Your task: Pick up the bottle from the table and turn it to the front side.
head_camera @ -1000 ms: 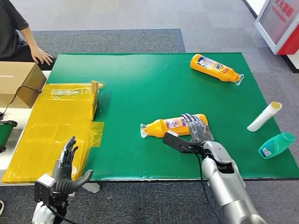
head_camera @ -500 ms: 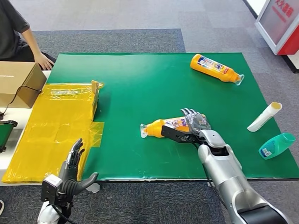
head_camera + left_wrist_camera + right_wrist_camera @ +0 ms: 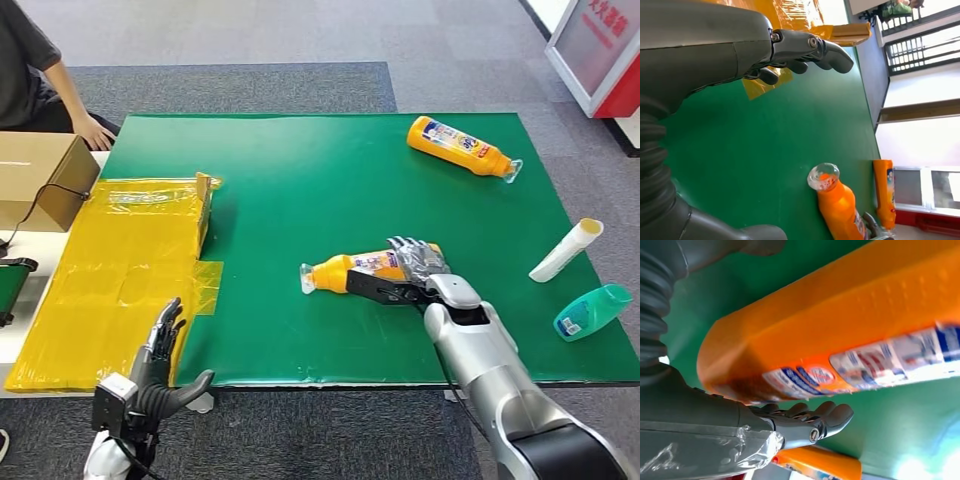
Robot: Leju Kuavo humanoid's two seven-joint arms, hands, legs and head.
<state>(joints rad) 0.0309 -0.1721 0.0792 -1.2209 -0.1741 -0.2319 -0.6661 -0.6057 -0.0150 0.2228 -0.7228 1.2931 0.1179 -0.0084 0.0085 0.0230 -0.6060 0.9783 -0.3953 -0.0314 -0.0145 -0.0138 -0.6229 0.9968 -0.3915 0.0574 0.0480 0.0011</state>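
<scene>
The green mat-covered surface (image 3: 302, 190) carries the near orange plastic bottle (image 3: 355, 270), lying on its side mid-surface. Over the last second the right hand (image 3: 416, 262) has slid onto the bottle's base end, fingers draped over it; whether they grip is hidden. The left hand (image 3: 155, 365), spread and empty, has drifted slightly rightward.
</scene>
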